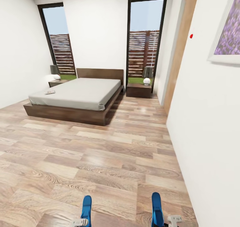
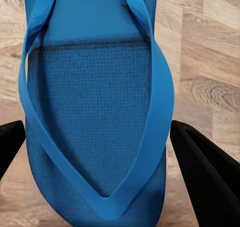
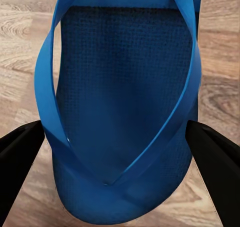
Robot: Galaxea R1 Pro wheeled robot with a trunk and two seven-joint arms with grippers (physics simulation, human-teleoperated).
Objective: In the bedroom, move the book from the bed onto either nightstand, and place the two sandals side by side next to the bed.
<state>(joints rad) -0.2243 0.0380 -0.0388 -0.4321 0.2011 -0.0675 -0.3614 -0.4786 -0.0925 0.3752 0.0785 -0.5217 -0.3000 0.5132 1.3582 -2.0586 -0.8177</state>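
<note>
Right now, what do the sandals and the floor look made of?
Both sandals look like matte blue foam or rubber: finely dimpled footbeds and smooth straps. The floor looks like light-brown wood plank, showing grain and a slight sheen; it could be laminate.

White walls (image 1: 96,30) enclose the room, and a light-brown wood-plank floor (image 1: 100,153) fills the lower half of the frame. Two tall black-framed windows (image 1: 145,37) at upper centre show a slatted brown fence under pale sky. A framed purple picture (image 1: 228,30) hangs at upper right, beside a brown wooden door (image 1: 180,47). Daylight is soft and even.
</note>
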